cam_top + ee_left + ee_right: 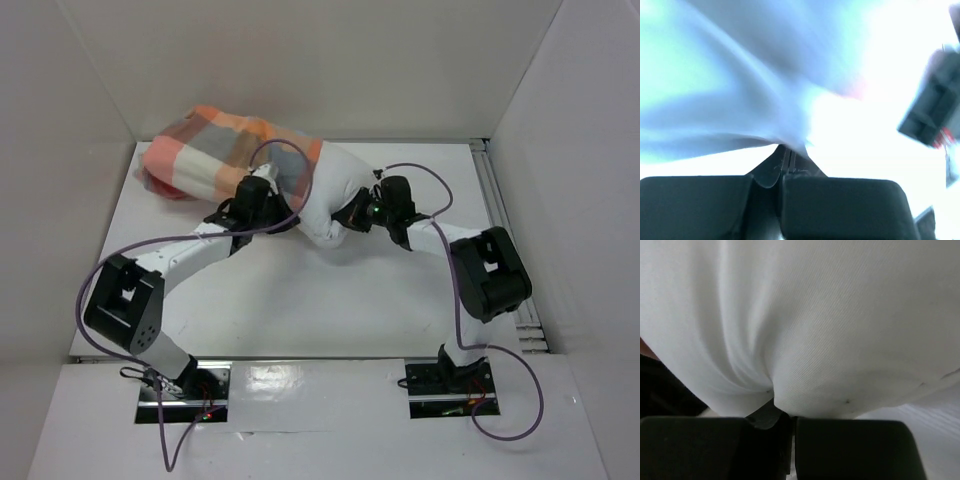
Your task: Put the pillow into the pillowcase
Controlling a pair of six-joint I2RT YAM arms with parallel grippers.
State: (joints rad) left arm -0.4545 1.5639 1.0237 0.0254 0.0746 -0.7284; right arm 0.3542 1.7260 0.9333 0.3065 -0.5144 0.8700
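Pinching the plump white stuffed pillow (335, 185) jutting out, the right gripper (782, 410) is clamped tight. The left gripper (786, 154) nips the orange-and-grey checked fabric pillowcase (215, 150) at its mouth on the white counter (330, 300).

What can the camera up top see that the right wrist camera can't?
Only the top view shows the checked pillowcase over one end of the pillow, and the left gripper at its edge. Only the right wrist view shows, close up, the right gripper pinching a fold of white cloth. Both show the white pillow and that gripper.
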